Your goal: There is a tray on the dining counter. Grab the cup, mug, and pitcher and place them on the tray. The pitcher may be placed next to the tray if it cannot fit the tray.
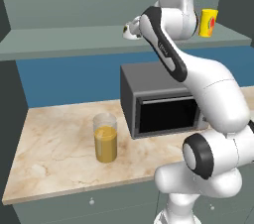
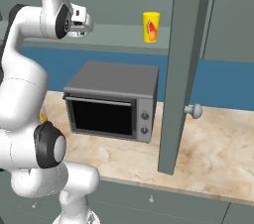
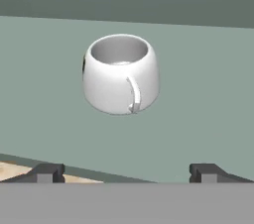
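The white mug (image 3: 120, 74) stands upright on a grey-green shelf (image 3: 208, 99), its handle turned toward my hand. My gripper (image 3: 126, 172) is open, level with the shelf edge and a short way in front of the mug, with nothing between its fingers. The yellow cup (image 1: 208, 22) (image 2: 151, 27) stands further right on the same shelf. Below it, the pitcher (image 1: 105, 138), half full of orange liquid, stands on the narrow marbled counter (image 1: 54, 139). The tray and the dining counter are out of view.
A grey toaster oven (image 1: 158, 101) (image 2: 111, 101) sits on the counter under the shelf, right of the pitcher. An open cabinet door (image 2: 183, 69) with a round knob (image 2: 194, 111) juts out to its right. A blue backsplash (image 1: 64, 79) runs behind.
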Motion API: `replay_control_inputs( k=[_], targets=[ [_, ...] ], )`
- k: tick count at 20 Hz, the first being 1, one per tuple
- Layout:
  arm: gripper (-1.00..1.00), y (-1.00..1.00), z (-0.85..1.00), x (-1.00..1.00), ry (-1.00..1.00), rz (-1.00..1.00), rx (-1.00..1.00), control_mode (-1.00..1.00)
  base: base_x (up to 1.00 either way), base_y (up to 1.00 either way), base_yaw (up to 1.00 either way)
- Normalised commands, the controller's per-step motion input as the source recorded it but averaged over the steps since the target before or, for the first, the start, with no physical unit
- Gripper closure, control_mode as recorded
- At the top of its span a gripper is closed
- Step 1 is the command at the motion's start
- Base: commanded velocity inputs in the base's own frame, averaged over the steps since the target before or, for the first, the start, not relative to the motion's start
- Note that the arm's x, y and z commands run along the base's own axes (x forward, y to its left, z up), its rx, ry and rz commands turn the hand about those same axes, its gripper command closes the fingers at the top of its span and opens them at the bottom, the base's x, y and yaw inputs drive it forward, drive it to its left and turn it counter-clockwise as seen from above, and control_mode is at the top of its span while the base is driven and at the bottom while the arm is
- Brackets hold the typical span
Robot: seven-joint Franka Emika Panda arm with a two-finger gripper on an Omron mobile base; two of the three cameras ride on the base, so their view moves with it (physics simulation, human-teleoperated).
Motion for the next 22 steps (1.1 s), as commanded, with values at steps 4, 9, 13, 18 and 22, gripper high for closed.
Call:
replay_control_inputs(
  k=[4, 9, 13, 18, 22],
  targets=[
    [-1.0, 0.0, 0.0, 0.37, 0.05, 0.01, 0.0, -1.0, 0.0, 0.0, 0.0],
    [-1.0, 0.0, 0.0, 0.36, 0.06, 0.02, 0.0, -1.0, 0.0, 0.0, 0.0],
    [-1.0, 0.01, 0.0, 0.27, 0.05, 0.02, 0.0, -1.0, 0.0, 0.0, 0.0],
    [-1.0, 0.03, -0.01, 0.14, 0.02, 0.02, 0.0, -1.0, 0.0, 0.0, 0.0],
    [-1.0, 0.05, -0.06, 0.19, 0.05, 0.04, 0.0, -1.0, 0.0, 0.0, 0.0]
  ],
)
